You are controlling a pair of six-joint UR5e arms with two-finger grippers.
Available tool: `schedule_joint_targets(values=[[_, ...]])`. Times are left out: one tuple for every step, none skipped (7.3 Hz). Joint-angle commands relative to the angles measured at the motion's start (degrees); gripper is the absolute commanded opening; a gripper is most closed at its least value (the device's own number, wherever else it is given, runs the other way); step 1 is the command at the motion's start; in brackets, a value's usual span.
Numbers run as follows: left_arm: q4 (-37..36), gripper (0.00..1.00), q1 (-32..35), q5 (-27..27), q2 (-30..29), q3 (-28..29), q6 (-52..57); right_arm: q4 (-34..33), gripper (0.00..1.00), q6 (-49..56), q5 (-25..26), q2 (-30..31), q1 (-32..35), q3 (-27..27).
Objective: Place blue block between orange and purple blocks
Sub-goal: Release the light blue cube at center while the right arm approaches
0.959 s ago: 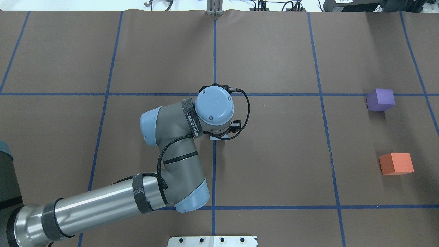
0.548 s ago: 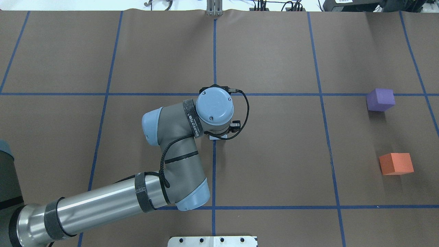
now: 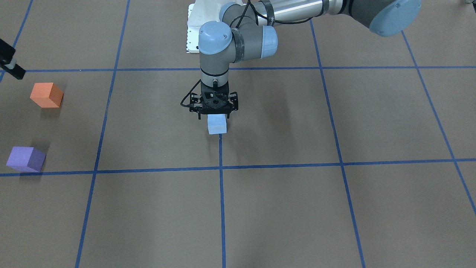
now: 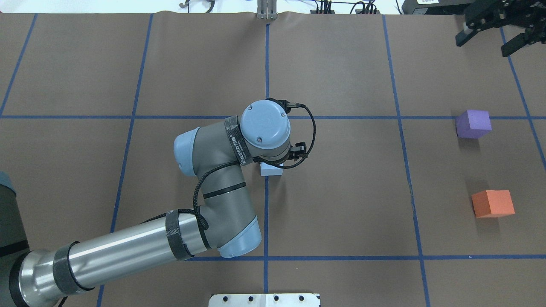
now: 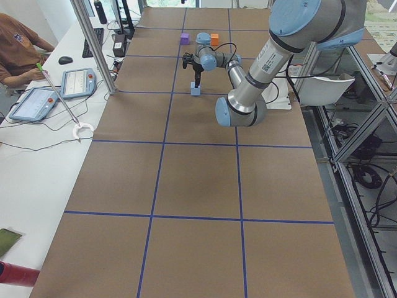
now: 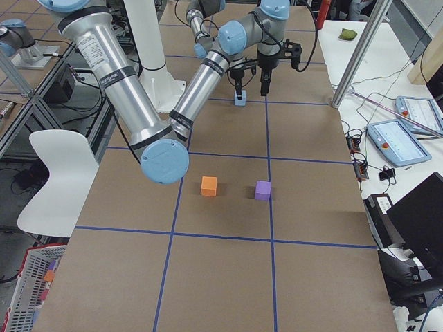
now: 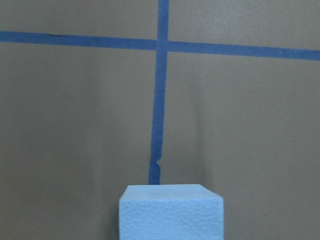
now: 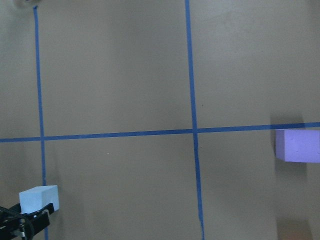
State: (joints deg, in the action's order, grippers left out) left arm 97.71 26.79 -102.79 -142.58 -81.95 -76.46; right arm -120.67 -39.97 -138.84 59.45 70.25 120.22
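The light blue block (image 3: pixel 216 124) sits under my left gripper (image 3: pixel 216 117) near the table's middle, on a tape line. The gripper is open over its top. My wrist covers most of the block in the overhead view (image 4: pixel 271 169), and it fills the bottom of the left wrist view (image 7: pixel 171 212). The block rests on the table. The purple block (image 4: pixel 473 123) and the orange block (image 4: pixel 492 204) stand apart at the far right, with a gap between them. My right gripper (image 4: pixel 481 47) hangs open and empty, high over the far right corner.
Blue tape lines (image 4: pixel 266 64) divide the brown table cover into squares. The white base plate (image 4: pixel 264 299) is at the near edge. An operator (image 5: pixel 18 49) with tablets (image 5: pixel 77 81) sits along the table's far side, and metal poles (image 5: pixel 93 43) stand there.
My left wrist has shifted slightly and more of the blue block shows beside it. My right gripper has come into the overhead view at the top right.
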Motion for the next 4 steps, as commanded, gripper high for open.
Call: schedule_joint_targets(values=[[-0.41, 1.00, 6.48, -12.38, 0.46, -3.03, -0.18, -0.09, 1.00, -9.03, 3.82, -5.29, -6.76, 0.62], [-1.81, 1.00, 9.65, -16.09, 1.94, -4.78, 0.08, -0.09, 1.00, -13.34, 6.71, -8.10, -10.88, 0.45], [-4.87, 1.00, 12.64, -18.22, 4.39, -8.01, 0.86, 0.00, 1.00, -16.25, 10.66, -10.74, -16.23, -0.07], [-6.81, 1.00, 15.02, -19.28, 7.99, -12.14, 2.87, 0.09, 1.00, -19.59, 14.70, -13.81, -20.72, -1.99]])
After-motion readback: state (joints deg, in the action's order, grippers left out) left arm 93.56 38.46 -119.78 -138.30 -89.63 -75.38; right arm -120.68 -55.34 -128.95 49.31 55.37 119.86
